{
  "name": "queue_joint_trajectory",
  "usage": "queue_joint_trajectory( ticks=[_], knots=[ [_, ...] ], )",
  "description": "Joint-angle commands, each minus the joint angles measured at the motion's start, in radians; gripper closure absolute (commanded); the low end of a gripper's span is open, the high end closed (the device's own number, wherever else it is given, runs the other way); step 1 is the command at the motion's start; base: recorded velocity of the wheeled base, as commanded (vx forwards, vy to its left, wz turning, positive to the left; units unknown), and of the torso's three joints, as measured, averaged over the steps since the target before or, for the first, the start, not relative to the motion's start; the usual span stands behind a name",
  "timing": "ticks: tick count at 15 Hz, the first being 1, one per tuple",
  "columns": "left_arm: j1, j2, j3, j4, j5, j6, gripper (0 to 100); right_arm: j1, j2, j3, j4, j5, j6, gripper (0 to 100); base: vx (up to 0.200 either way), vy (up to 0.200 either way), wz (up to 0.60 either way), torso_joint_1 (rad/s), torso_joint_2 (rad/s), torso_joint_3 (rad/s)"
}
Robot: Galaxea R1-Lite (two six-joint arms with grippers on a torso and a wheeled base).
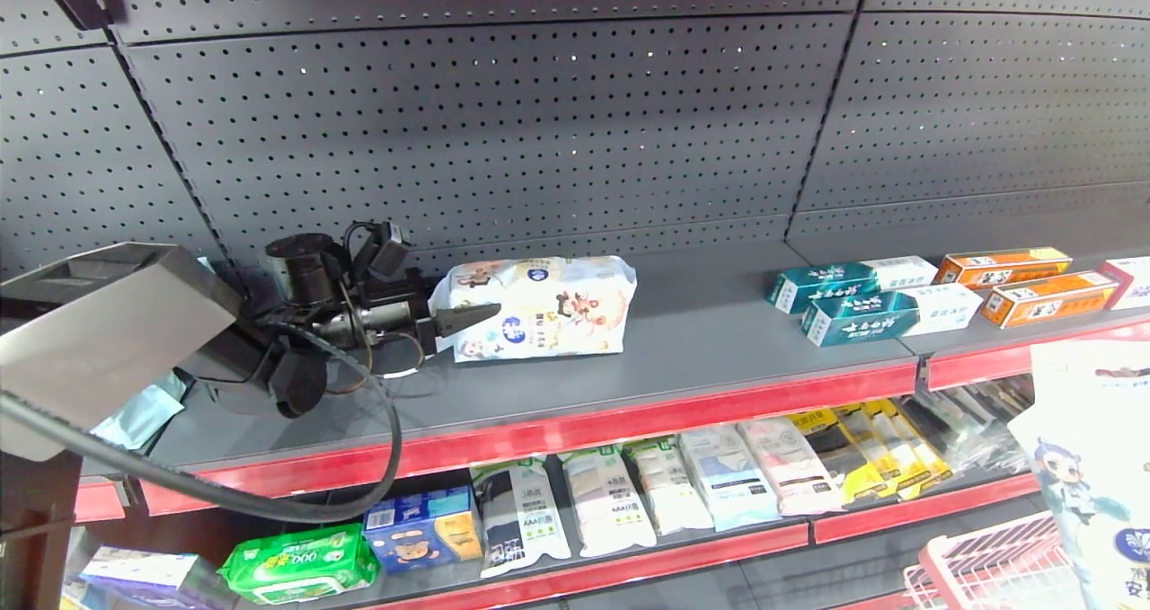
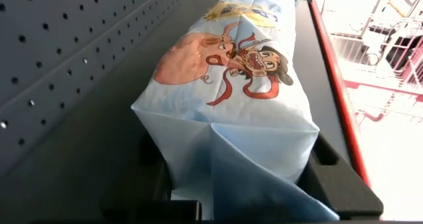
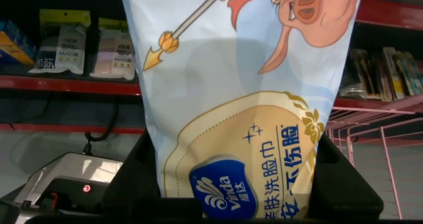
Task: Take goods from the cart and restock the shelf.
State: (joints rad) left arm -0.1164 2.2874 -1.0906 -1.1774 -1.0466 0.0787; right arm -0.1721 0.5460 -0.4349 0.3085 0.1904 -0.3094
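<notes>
**Left pack is down on the shelf, time to keep hold and draw it forward**

The left gripper is clamped on the near end of the cartoon-printed tissue pack. Its jaws are only as wide as the pack's soft folded end and press in on both sides. The pack runs straight out from the fingertips and lies flat on the grey shelf, with the pegboard just behind it.

I'd say the step in hand is shifting the pack toward the shelf's front edge. Keep the jaws closed on the soft end and draw it toward the red lip. It's squishy, so no jerking.

The right gripper is gripping a second tissue pack, which stands up out of its jaws. It's off beyond the shelf front, near the red wire cart.
</notes>
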Motion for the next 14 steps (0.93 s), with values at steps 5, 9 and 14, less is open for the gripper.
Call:
queue_joint_trajectory(
  ticks=[5, 9, 14],
  knots=[
    [0.0, -0.079, 0.161, -0.047, 0.007, 0.0, 100, 0.0, 0.017, -0.002, 0.0, 0.0, -0.001, 100, 0.0, 0.0, 0.0, 0.0, 0.0, 0.0],
    [0.001, -0.085, 0.221, -0.108, 0.007, 0.0, 100, 0.002, 0.019, -0.002, 0.0, 0.0, -0.001, 100, 0.0, 0.0, 0.0, 0.0, 0.0, 0.0],
    [0.001, -0.103, 0.298, -0.166, 0.033, -0.002, 100, 0.002, 0.029, -0.004, 0.0, 0.001, -0.001, 100, 0.0, 0.0, 0.0, 0.0, 0.0, 0.0]
  ],
)
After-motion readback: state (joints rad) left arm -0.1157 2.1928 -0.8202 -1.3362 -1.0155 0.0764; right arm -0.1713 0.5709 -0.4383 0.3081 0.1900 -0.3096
